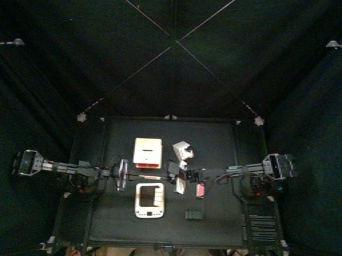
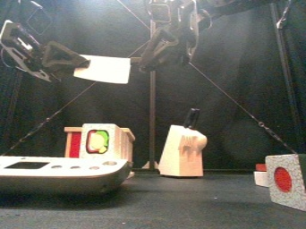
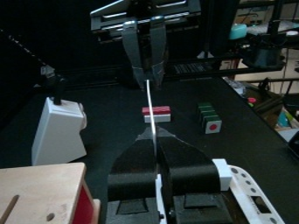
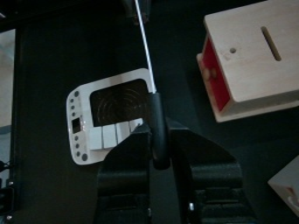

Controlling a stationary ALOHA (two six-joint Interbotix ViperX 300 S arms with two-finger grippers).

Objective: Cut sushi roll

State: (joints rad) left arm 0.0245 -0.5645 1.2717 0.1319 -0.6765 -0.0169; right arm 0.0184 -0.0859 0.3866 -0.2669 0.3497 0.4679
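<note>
A knife with a white blade [image 2: 107, 69] hangs in the air between both arms. My left gripper [image 2: 74, 61] is shut on the blade's far end, and in the left wrist view the blade [image 3: 152, 96] runs edge-on out of my left gripper [image 3: 156, 140]. My right gripper [image 2: 149, 55] is shut on the black handle [image 4: 152, 109]; my right gripper [image 4: 153, 131] hovers to the right of a white tray-like device [image 4: 87, 122]. Toy sushi roll pieces lie about: a red, white and green one [image 3: 158, 112] on the white device, a green one with a red centre [image 3: 211, 120], and one at the front right [image 2: 284, 179].
A wooden box [image 2: 98, 140] with a red drawer stands at the back left. Beside it a pale knife block [image 2: 185, 150] holds a black handle. The white device [image 2: 60, 170] lies at the front left. Black curtains surround the table [image 1: 221, 140].
</note>
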